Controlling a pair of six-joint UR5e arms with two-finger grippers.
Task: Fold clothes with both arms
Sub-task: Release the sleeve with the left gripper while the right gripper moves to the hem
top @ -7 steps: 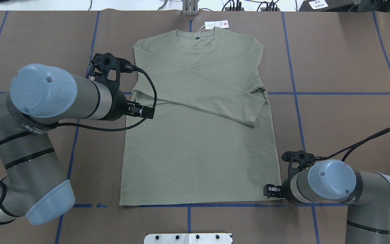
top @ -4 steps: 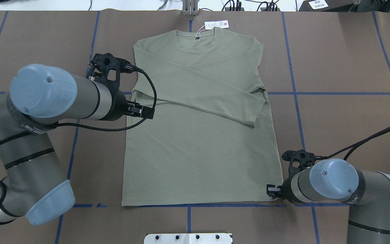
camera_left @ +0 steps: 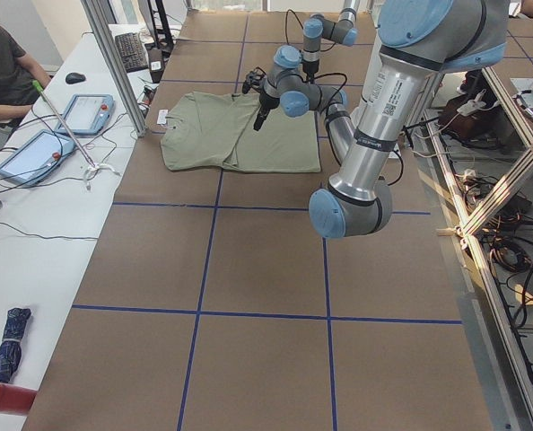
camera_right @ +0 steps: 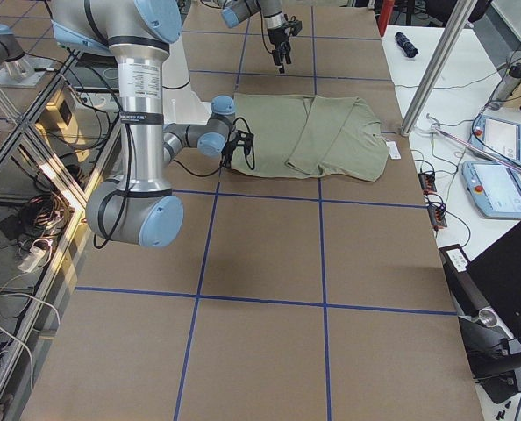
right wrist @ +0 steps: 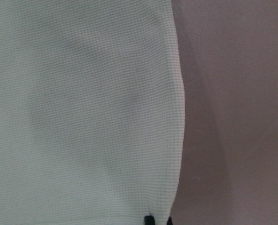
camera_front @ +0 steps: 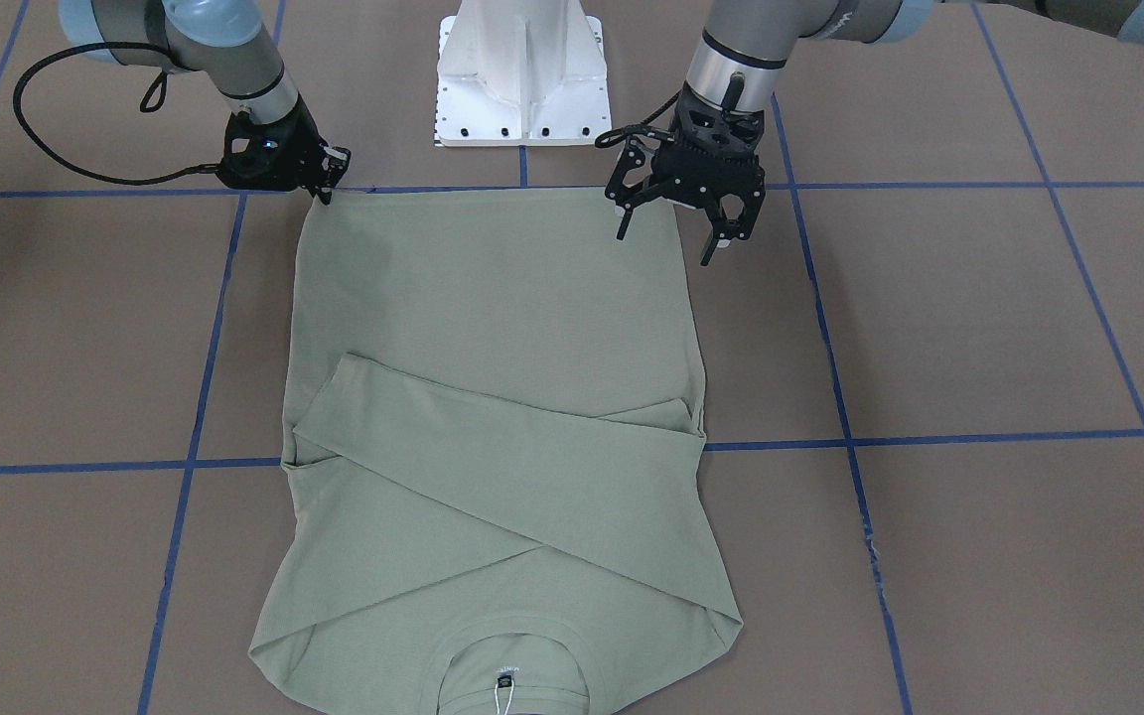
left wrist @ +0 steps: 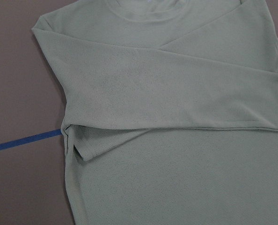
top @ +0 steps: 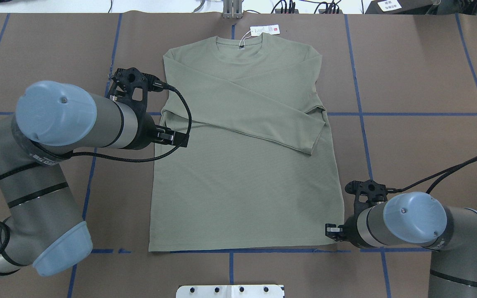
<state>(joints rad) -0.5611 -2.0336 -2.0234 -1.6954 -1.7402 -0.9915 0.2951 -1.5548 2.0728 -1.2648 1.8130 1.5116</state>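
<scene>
The sage-green shirt lies flat on the brown table, collar at the far edge, both sleeves folded across the chest; it also shows in the front view. Its white hang tag lies by the collar. My left gripper is open and empty, raised over the shirt's left side edge. My right gripper is low at the hem's right corner. In the right wrist view its fingertips sit close together on the shirt's edge, shut on it.
The white pedestal base stands at the robot's side of the table. Blue tape lines grid the brown cover. Beyond the far edge a white bench holds tablets, and a seated person is there.
My right gripper has shifted slightly right, and the shirt's hem has slid a little right with it. My left arm has barely moved, still open.
</scene>
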